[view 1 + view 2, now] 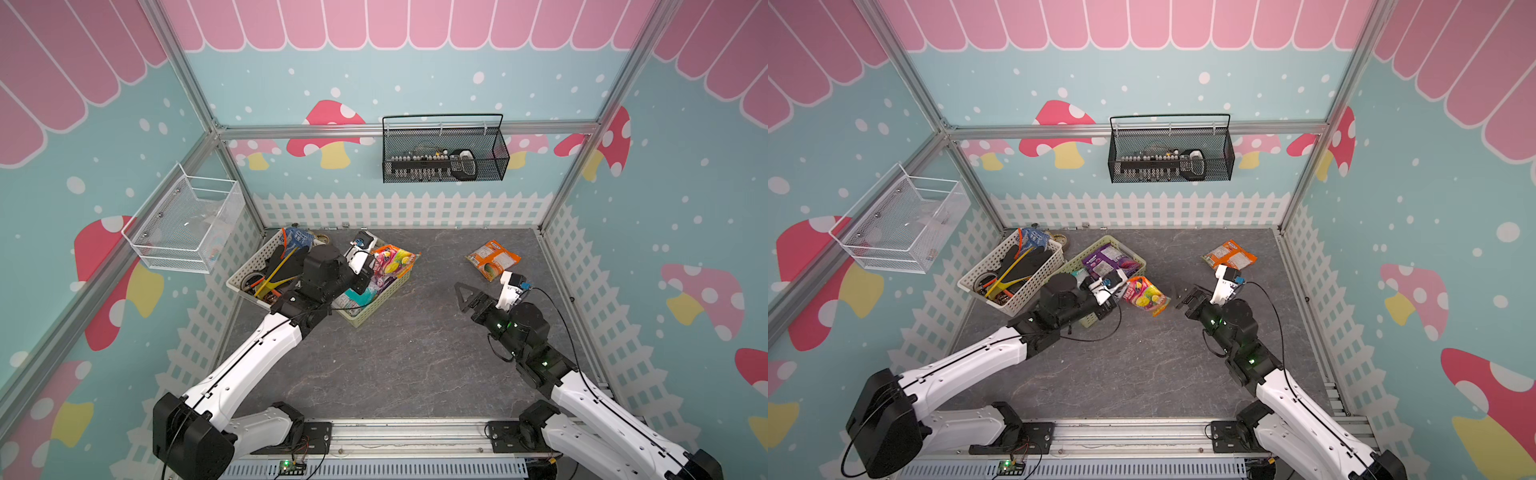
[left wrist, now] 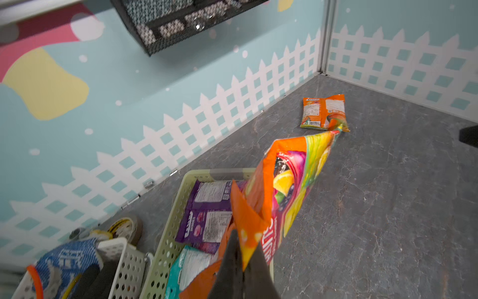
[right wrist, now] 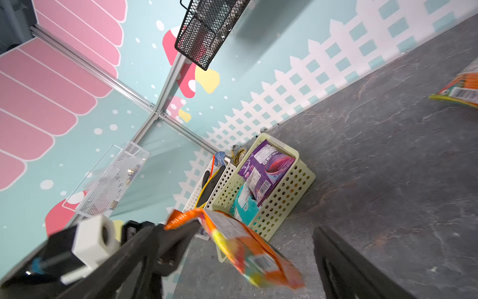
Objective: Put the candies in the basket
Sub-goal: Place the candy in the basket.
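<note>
Left hand [image 2: 239, 274] clenched on orange candy bag [image 2: 279, 186] over basket [image 2: 165, 248]; right hand [image 1: 467, 297] released; second orange bag [image 1: 492, 259] on counter [image 1: 415, 365], 1 o'clock.

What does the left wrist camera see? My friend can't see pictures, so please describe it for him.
The left gripper is shut on a corner of an orange candy bag beside the yellow-green basket. A purple bag and a teal bag lie inside; another orange bag lies on the grey floor.
</note>
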You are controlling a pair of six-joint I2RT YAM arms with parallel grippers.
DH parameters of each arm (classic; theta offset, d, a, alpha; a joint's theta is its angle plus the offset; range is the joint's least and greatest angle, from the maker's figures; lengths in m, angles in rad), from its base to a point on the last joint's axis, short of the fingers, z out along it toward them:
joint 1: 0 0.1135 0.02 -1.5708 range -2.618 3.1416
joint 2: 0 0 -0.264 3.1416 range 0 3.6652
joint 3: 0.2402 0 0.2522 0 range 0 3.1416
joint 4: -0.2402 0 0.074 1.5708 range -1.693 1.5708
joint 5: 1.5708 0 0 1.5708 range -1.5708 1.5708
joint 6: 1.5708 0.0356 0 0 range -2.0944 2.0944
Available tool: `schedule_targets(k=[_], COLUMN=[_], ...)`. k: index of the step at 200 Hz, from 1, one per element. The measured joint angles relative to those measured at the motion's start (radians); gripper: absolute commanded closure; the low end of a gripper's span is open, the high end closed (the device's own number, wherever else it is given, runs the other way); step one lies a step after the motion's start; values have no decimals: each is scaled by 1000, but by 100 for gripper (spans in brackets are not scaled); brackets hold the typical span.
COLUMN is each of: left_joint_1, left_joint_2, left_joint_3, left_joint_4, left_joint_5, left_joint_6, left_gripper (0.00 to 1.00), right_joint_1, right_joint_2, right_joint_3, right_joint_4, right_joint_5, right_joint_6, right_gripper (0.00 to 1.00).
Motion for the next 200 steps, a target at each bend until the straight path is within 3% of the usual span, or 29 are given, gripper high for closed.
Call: schedule_targets(k=[4,11,26,63,107,142,200], left_joint_1=[5,14,43,174,326,438,534], left_joint_2=[-15,-41,-109,-215,-213,-187,-78], left_joint_3=[12,29,84,257,428,451,451], left_joint_4=[-31,-75,-192,-443,-693,-787,-837], left_joint_5=[-5,-13,-26,-37,-60,-37,41], left_joint_6=[-5,-13,-51,-188,-389,-611,-952], left_gripper=[100,100,100,100,100,100,100], right_joint_1=[0,0,0,0,0,0,0], right_joint_2=[-17,-49,-109,-168,-157,-153,-158], right_joint_3=[8,18,26,17,-21,-30,-44], right_joint_4=[-10,-27,-60,-122,-159,-170,-170], right_joint_5=[19,52,120,233,258,258,258], right_joint_6=[-18,-30,-53,-79,-76,-74,-74], right_gripper=[12,6,1,1,1,1,1])
